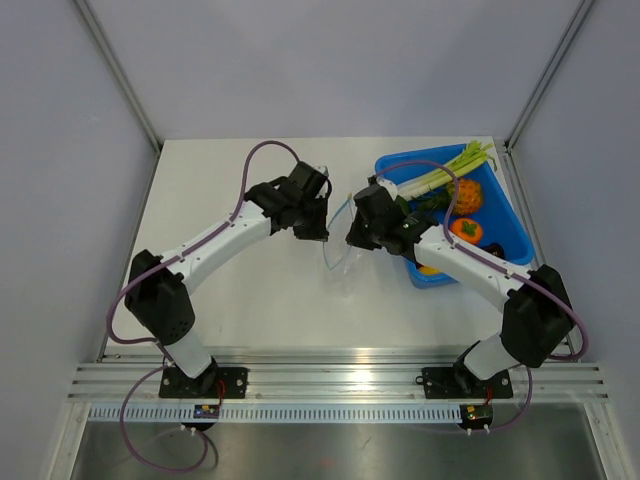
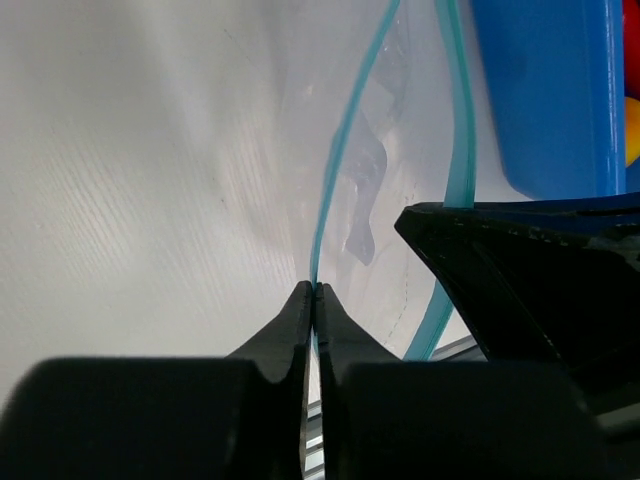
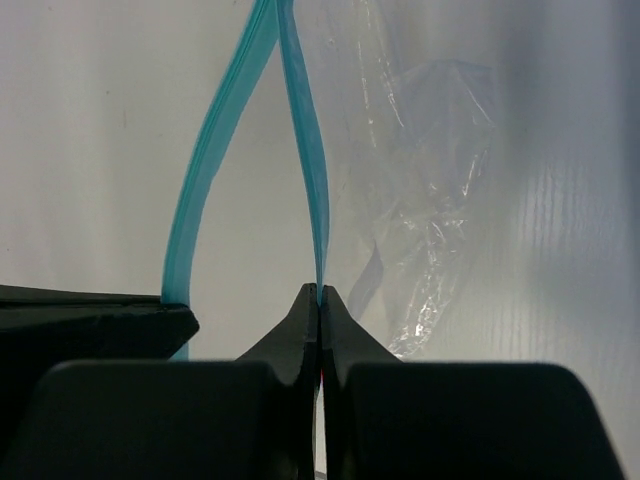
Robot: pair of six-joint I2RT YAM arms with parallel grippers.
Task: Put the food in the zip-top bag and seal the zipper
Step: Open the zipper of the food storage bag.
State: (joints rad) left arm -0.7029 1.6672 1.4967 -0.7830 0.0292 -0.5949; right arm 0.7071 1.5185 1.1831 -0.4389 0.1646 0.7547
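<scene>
Left gripper (image 2: 314, 290): its fingers are clamping together on one lip of the zipper (image 2: 345, 150), right at the tips.
Right gripper (image 3: 319, 293): its fingers are pinching the opposite lip in the same way, tips closed on the strip.
Bag (image 1: 340, 262): it is sitting between the two grippers near the middle of the table (image 1: 240, 290), and I can't tell whether it is lifted clear.
Mouth: the two blue-green lips are bowing apart, with the opening's long axis running away from the arms' bases.
Food: nothing is showing inside the bag; the orange cluster (image 1: 465, 193) and yellow piece (image 1: 428, 270) are lying in the blue tray (image 1: 505, 215), just right of the bag.
Nearer arm: the right one is reaching across the tray, so I'd judge it closer to the food, though both are busy holding.
Writing: none I can read.
</scene>
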